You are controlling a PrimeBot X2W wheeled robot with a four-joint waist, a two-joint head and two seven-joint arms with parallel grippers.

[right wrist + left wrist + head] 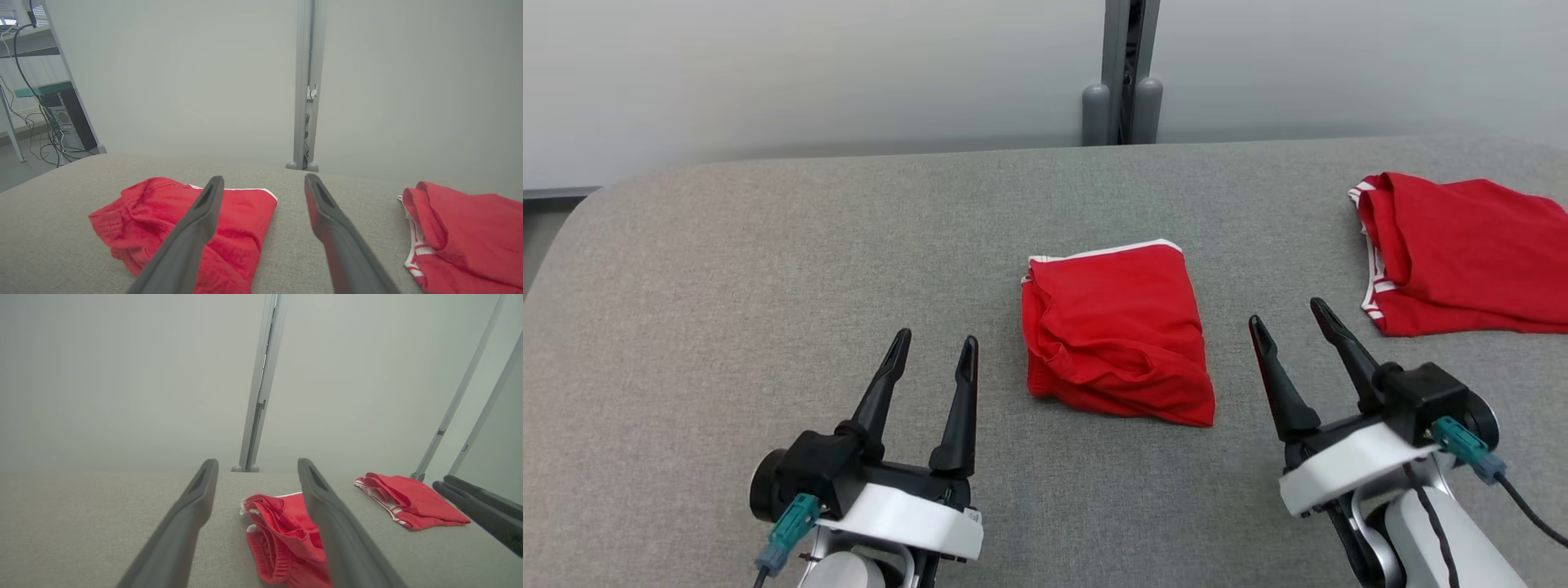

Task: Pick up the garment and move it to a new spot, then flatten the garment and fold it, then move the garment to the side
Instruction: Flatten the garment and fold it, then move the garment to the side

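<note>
Head view: folded garment (1117, 331) lies on the worktop (768, 269) between the two tools, right of the left tool (935, 336), left of the right tool (1286, 310), neither clearly nearer; both gape wide, empty.

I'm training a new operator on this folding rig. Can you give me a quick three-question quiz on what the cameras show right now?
1. On which side of the folded red garment does the second red garment lie? A) the robot's left B) the robot's right C) on top of it
2. Fill in: the left gripper and the right gripper both stand ____, holding nothing.
3. True or false: the folded red garment touches the second red garment.

Key: 1 B; 2 open; 3 false, as bare grey table shows between them.
</note>
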